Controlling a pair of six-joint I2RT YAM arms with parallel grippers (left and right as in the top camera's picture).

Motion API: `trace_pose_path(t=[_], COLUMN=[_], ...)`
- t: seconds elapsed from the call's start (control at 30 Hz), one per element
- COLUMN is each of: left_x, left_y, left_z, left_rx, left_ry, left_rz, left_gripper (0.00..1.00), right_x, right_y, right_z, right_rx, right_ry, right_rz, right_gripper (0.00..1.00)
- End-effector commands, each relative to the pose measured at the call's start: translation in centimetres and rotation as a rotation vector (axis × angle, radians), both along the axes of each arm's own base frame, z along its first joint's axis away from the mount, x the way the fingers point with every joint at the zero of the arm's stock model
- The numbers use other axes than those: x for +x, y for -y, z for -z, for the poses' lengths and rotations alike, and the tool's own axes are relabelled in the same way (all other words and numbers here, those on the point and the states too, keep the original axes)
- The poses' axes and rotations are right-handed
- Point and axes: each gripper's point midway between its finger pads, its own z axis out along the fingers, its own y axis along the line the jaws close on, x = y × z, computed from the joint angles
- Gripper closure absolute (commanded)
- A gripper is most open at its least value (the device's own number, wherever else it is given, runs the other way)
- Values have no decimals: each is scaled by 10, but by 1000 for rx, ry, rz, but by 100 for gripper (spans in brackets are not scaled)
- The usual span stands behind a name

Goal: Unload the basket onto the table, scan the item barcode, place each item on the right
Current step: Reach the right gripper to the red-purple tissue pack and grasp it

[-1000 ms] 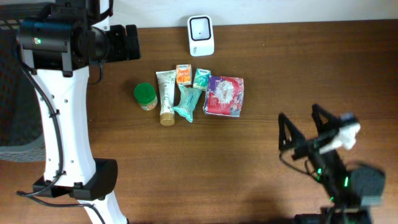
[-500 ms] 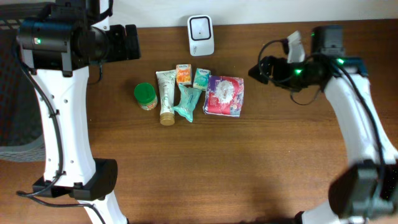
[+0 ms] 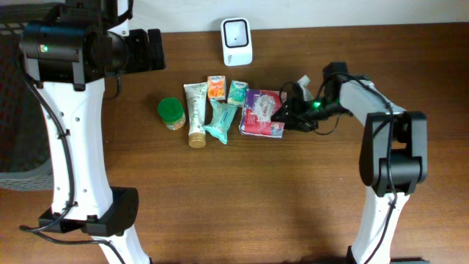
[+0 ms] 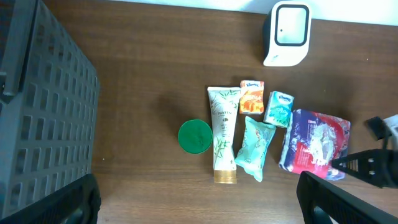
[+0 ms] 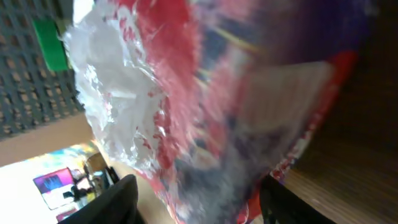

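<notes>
Swung in from the right, the right hand (image 3: 288, 114) now meets the right edge of the red-and-purple packet (image 3: 262, 111), which lies on the bench (image 3: 220, 191) near the white scanner (image 3: 237, 31). Its fingers (image 5: 117, 202) straddle the packet; whether they pinch it I cannot tell. Well apart, the left hand (image 3: 152, 49) hangs wide open.

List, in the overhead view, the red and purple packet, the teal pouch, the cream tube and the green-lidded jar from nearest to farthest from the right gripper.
1. Red and purple packet, right at the right gripper.
2. Teal pouch, left of the packet.
3. Cream tube, further left.
4. Green-lidded jar, leftmost.
</notes>
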Motion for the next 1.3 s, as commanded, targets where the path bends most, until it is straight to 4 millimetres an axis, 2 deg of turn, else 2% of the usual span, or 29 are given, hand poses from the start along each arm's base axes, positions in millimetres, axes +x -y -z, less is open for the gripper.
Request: trace_pose_path(t=[0.0, 0.03, 0.07, 0.1, 0.13, 0.2, 0.27, 0.33, 0.4, 0.47, 0.53, 0.6, 0.63, 0.67, 0.7, 0.73, 0.8, 0.93, 1.03, 1.2, 1.27], left_x=[-3, -3, -3, -3, -3, -3, -3, -3, -3, -3, -3, -3, -3, -3, -3, -3, -3, -3, -3, -3, -3], left_y=[-1, -1, -1, -1, -1, -1, -1, -1, -1, -1, -1, -1, -1, -1, -1, -1, -1, -1, -1, -1, -1], left_z=[-7, -7, -7, -7, -7, -7, -7, -7, -7, -7, -7, -7, -7, -7, -7, -7, -7, -7, -7, -7, -7], left_rx=[9, 9, 9, 9, 9, 9, 9, 9, 9, 9, 9, 9, 9, 9, 9, 9, 9, 9, 9, 9, 9], left_ry=[22, 22, 22, 22, 22, 22, 22, 22, 22, 22, 22, 22, 22, 22, 22, 22, 22, 22, 22, 22, 22], left_rz=[10, 10, 10, 10, 10, 10, 10, 10, 10, 10, 10, 10, 10, 10, 10, 10, 10, 10, 10, 10, 10], left_gripper=[1, 1, 1, 1, 1, 1, 1, 1, 1, 1, 1, 1, 1, 1, 1, 1, 1, 1, 1, 1, 1], right_x=[-4, -4, -3, -2, -1, 7, 20, 29, 27, 13, -1, -1, 3, 9, 15, 20, 23, 15, 10, 5, 9], right_y=[-20, -21, -16, -11, -7, -4, 16, 47, 94, 135, 155, 140, 120, 88, 62, 47, 41, 26, 14, 0, 0], right_z=[4, 7, 15, 20, 23, 12, -9, -39, -71, -93, -97, -84, -76, -71, -72, -73, -66, -38, -18, 4, 5], right_rx=[-24, -44, -113, -151, -183, -189, -332, -540, -825, -1091, -1244, -1163, -1046, -869, -703, -595, -511, -287, -122, -52, -58], right_ry=[30, 29, -1, -12, -20, 2, 24, 62, 61, 23, -23, -42, -31, 15, 65, 93, 89, 93, 131, 189, 195], right_rz=[-64, -64, -37, -20, -5, 8, 67, 118, 205, 266, 302, 285, 239, 147, 81, 63, 73, 48, 53, 50, 62], right_gripper=[52, 60, 77, 88, 96, 96, 96, 96, 96, 96, 96, 96, 96, 80, 45, 13, 11, 12, 17, 18, 23])
